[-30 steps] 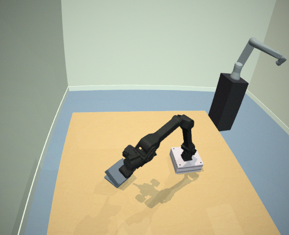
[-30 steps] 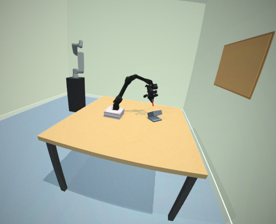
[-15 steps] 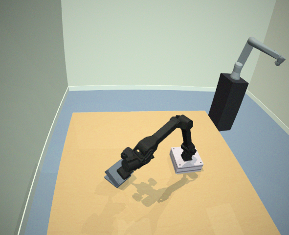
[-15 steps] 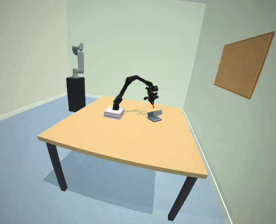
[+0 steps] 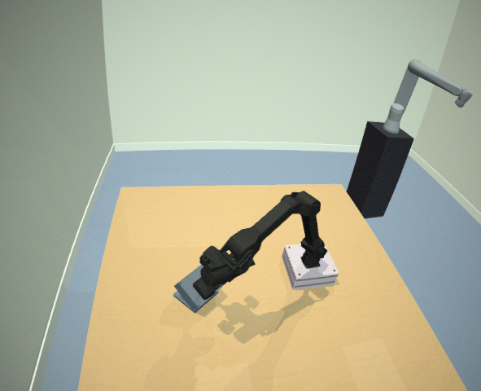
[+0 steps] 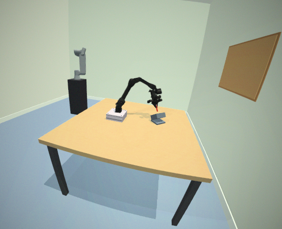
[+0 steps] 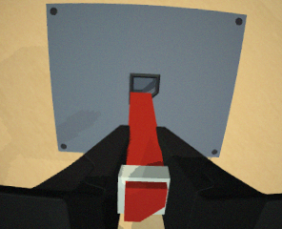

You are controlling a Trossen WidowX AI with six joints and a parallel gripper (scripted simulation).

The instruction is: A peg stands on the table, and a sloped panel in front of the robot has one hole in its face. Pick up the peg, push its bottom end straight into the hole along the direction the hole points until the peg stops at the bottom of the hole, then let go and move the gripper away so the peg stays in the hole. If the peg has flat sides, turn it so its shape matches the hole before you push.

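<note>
Top view: the black arm's tool (image 5: 207,281) covers most of the grey sloped panel (image 5: 184,292); hole and red flat-sided peg (image 7: 144,136) are both hidden there. Exterior view: peg is a tiny red sliver above the panel, hole too small to make out, tip-to-panel gap not readable. Wrist view: peg's far end overlaps the dark square hole (image 7: 145,82) in the panel, can't tell if it's inside or just in front. The tool's fingers are cut off by the bottom edge. Peg's upper end is visible between the fingers.
</note>
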